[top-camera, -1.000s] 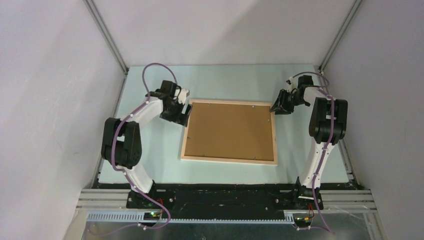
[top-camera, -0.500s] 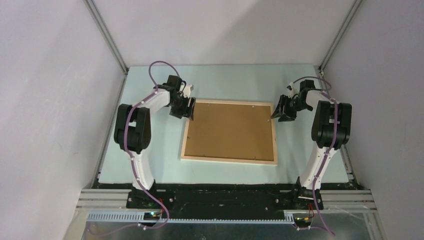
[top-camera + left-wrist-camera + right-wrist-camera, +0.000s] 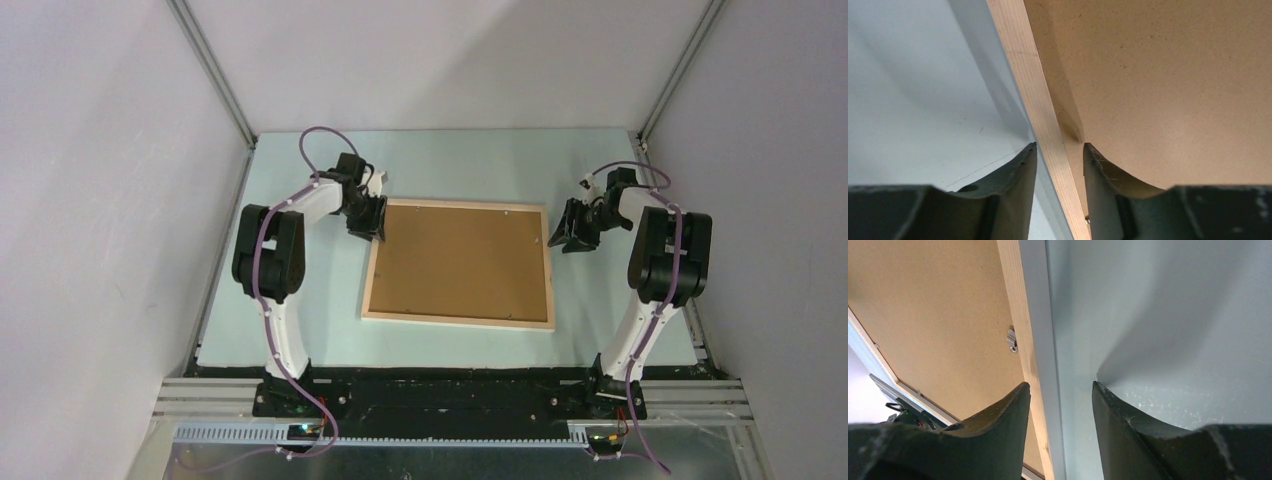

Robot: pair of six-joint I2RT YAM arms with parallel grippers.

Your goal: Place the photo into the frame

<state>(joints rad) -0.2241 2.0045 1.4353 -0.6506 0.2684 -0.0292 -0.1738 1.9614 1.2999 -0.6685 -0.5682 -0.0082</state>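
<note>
Flanking the frame (image 3: pixel 455 320), left end effector (image 3: pixel 1060 150), right end effector (image 3: pixel 1060 387) gape.

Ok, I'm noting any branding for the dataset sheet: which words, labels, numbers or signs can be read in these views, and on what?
None: no view shows readable text.
The backing board, the frame and the table are all plain.
The metal clip in the right wrist view shows no stamp that can be made out.
</note>
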